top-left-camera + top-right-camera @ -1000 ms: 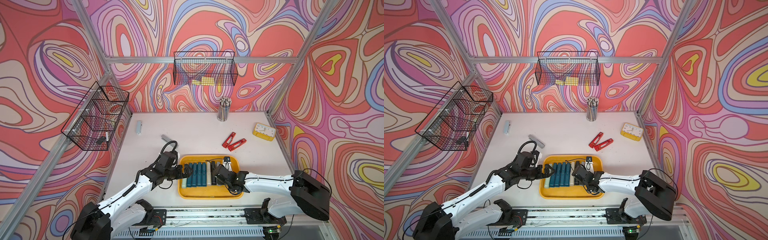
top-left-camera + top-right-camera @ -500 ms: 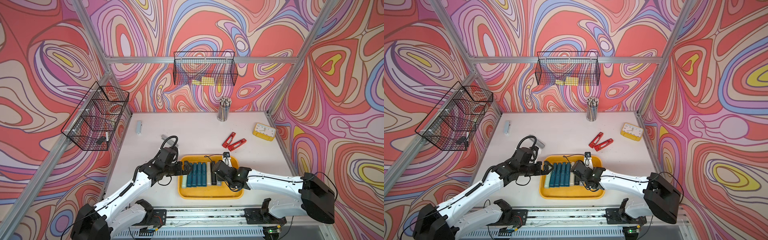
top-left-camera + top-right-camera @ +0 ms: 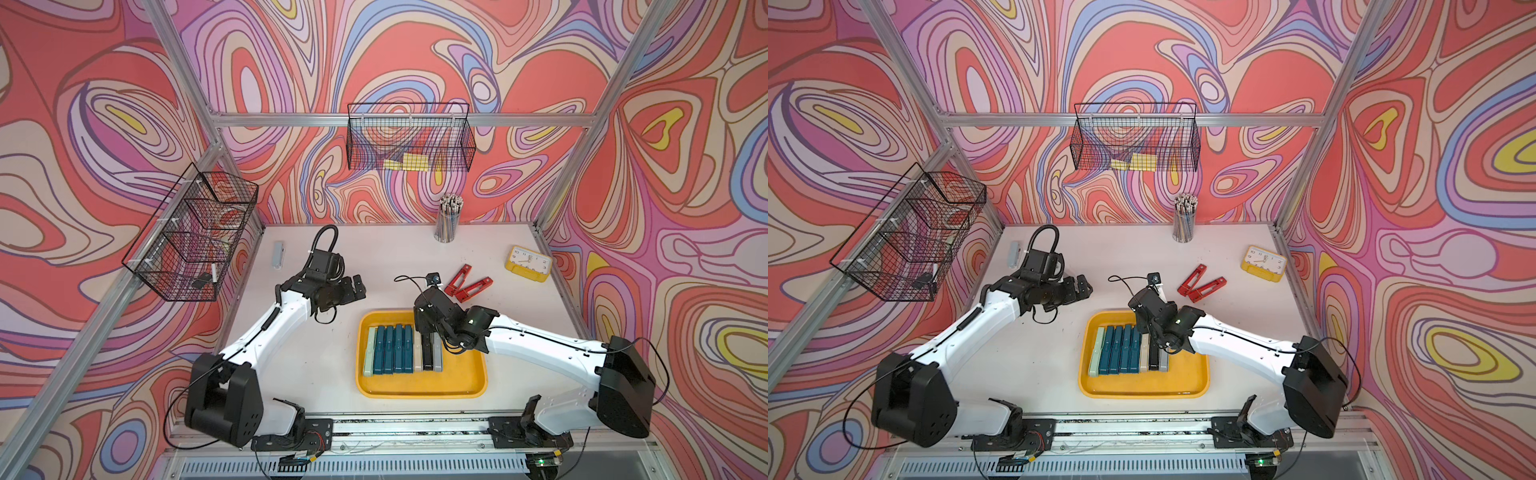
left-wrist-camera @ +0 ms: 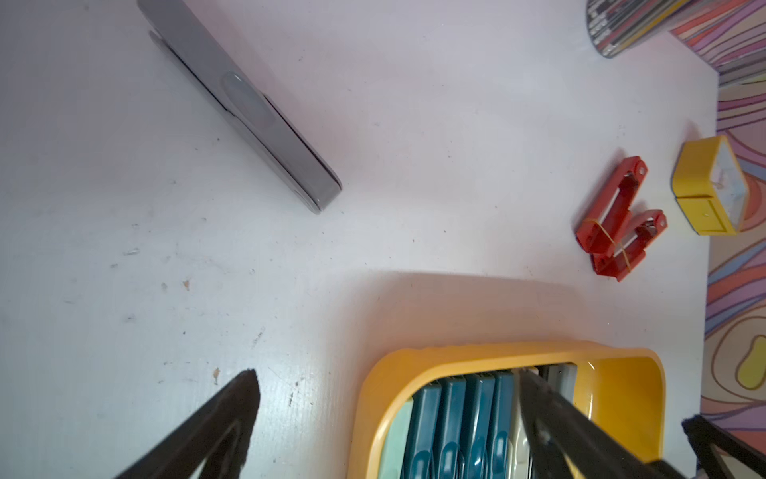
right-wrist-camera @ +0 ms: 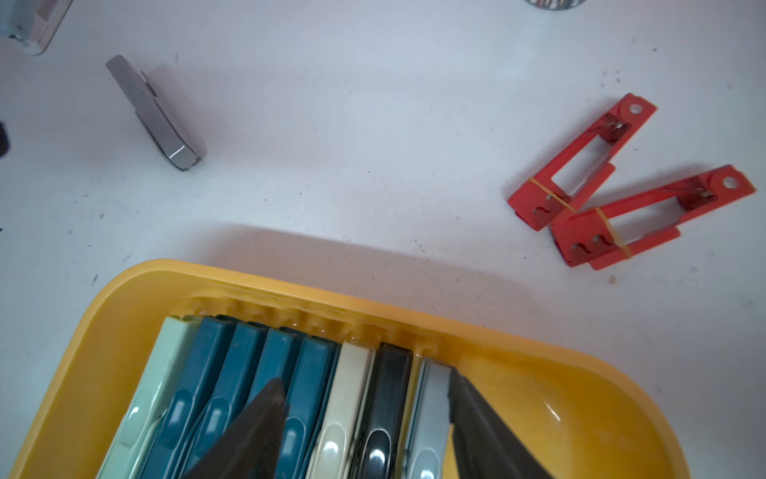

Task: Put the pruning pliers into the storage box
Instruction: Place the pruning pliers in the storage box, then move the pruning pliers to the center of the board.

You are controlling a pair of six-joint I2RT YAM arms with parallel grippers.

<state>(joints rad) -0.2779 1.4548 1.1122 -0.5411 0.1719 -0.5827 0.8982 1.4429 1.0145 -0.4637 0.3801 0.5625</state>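
While the right gripper (image 5: 364,381) hangs over the far end of the row in the yellow storage box (image 3: 419,392), its jaws stand spread and clasp nothing. One finger (image 5: 257,427) is above a teal bar, and the other is just beside the grey pliers (image 5: 431,414) at the row's right end. The box lies near the desk's (image 3: 386,253) front edge, right of centre.

Eight pruning pliers lie in the box side by side, packed toward its left wall:
- one pale green pliers (image 3: 369,351)
- four teal pliers (image 3: 392,349)
- one beige pliers (image 5: 344,398)
- one black pliers (image 3: 427,357)
- the grey one

The left gripper (image 3: 358,287) is also released. Its jaws are wide and empty above bare desk, just beyond the box's far left corner.

A dark grey pliers (image 4: 248,108) lies flat on the desk past that corner and shows only in the wrist views. A light grey pliers (image 3: 277,254) lies along the left edge near the far left corner. Two red pliers (image 3: 467,282) touch in a V beyond the box's far right corner, each wrapped in a yellow rubber band. A yellow clock (image 3: 528,264) sits near the right edge, and a cup of pencils (image 3: 448,220) stands at the far edge.
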